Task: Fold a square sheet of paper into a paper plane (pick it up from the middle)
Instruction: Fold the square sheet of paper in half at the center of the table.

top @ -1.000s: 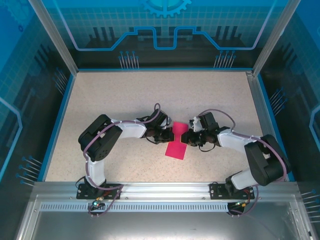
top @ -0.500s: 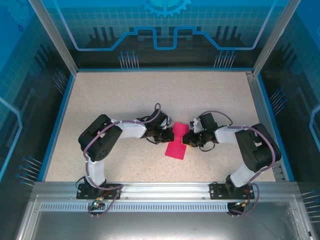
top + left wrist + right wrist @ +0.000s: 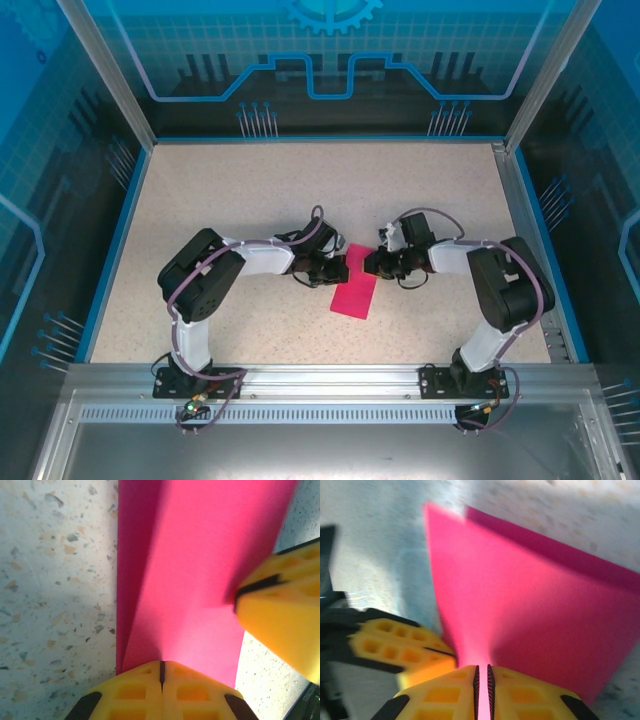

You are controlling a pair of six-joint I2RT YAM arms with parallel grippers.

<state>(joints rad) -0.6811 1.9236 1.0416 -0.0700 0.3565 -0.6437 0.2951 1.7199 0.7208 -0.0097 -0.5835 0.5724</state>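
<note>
Now the right arm (image 3: 500,285) stands differently than a second ago. Its elbow, which then hung low toward the right edge of the bench (image 3: 230,200), has swung inward and up. The right claw (image 3: 373,263) has also crept slightly farther from the arm bases. The left arm (image 3: 215,275) has hardly shifted. The square sheet of paper (image 3: 354,292) earlier looked squeezed into a waist between the two claws. From above it now reads as a narrow slanted strip, its near end on the bench near the middle and its far end up between the claws.

The left claw (image 3: 334,268) is pressed together on the paper. In the left wrist view its yellow fingers (image 3: 130,692) meet at a thin seam, and the pink sheet rises out of that seam in a raised fold. The right claw is slightly open at the sheet. Its fingers (image 3: 445,695) show only a slim gap, with pink paper running into it. Each wrist view catches a yellow finger of the opposite claw close by, against the same sheet.

Both arms are bent sharply at the elbow. Their forearms lie low over the bench and point toward each other, so the claws face across the paper.
</note>
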